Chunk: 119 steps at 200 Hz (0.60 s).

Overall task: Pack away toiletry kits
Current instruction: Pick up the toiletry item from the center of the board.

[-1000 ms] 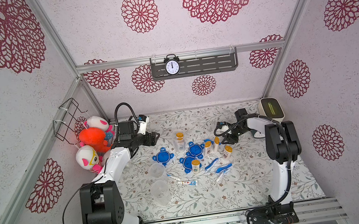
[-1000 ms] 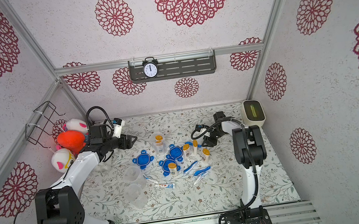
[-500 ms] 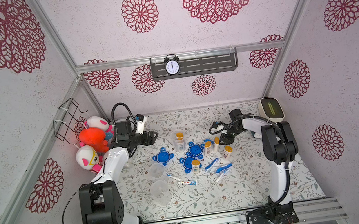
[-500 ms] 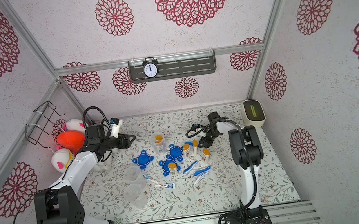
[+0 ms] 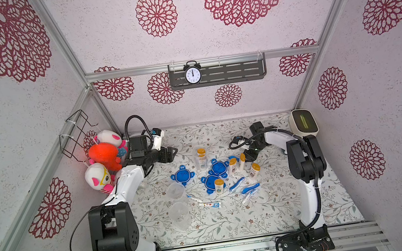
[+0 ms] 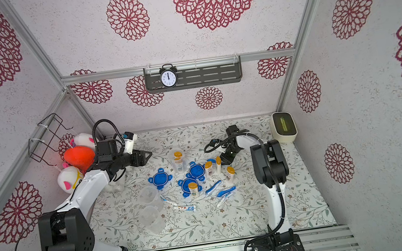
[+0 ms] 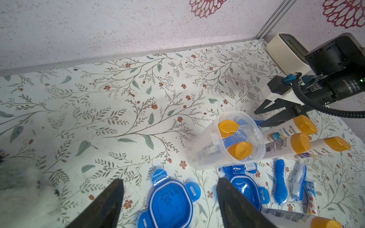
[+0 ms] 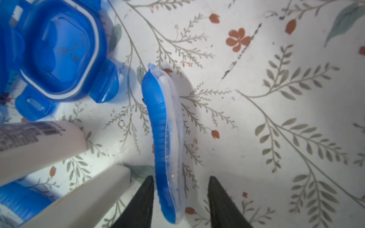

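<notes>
- One blue toothbrush lies flat on the bench, just beside a blue lid.
- We see the right jaws apart, one on each side of its near end (nothing is pinched yet).
- Its long side points straight away from those jaws, so we think they can squeeze across it.
- Our left jaws are apart too, empty and far off; the right ones are nearer.

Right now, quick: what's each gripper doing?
Left gripper: open, holding nothing.
Right gripper: open, jaws either side of the blue toothbrush, not clamped on it.
</notes>
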### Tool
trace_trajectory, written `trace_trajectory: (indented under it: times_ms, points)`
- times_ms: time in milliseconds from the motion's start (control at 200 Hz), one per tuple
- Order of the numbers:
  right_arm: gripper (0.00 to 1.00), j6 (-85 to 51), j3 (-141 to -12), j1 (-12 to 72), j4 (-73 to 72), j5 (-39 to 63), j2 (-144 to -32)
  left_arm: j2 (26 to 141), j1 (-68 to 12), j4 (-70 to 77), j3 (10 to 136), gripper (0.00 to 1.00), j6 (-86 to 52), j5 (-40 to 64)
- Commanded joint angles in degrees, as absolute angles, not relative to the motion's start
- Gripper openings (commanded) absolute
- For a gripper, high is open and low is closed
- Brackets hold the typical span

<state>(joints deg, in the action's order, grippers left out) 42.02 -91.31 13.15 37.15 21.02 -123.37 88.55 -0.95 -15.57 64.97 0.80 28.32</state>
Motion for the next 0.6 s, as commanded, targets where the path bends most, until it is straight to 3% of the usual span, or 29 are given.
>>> trace_trajectory:
  times_ms: [0, 175, 315, 590]
  points:
    - [0.41, 38.9, -90.7, 14.2, 36.3, 15.4, -123.0, 88.8, -0.6, -14.0, 64.8, 0.78, 0.2, 29.3]
    - [0.33, 38.1, -88.2, 14.5, 33.4, 11.6, -121.9, 88.6, -0.7, -14.3, 64.6, 0.78, 0.2, 28.9]
    - [0.22, 37.4, -86.5, 14.5, 31.7, 8.8, -121.1, 88.1, -0.7, -14.5, 64.3, 0.78, 0.5, 28.4]
    - [0.14, 34.4, -84.6, 11.9, 26.8, 15.4, -115.5, 87.5, -0.6, -14.6, 64.2, 0.78, 1.0, 27.9]
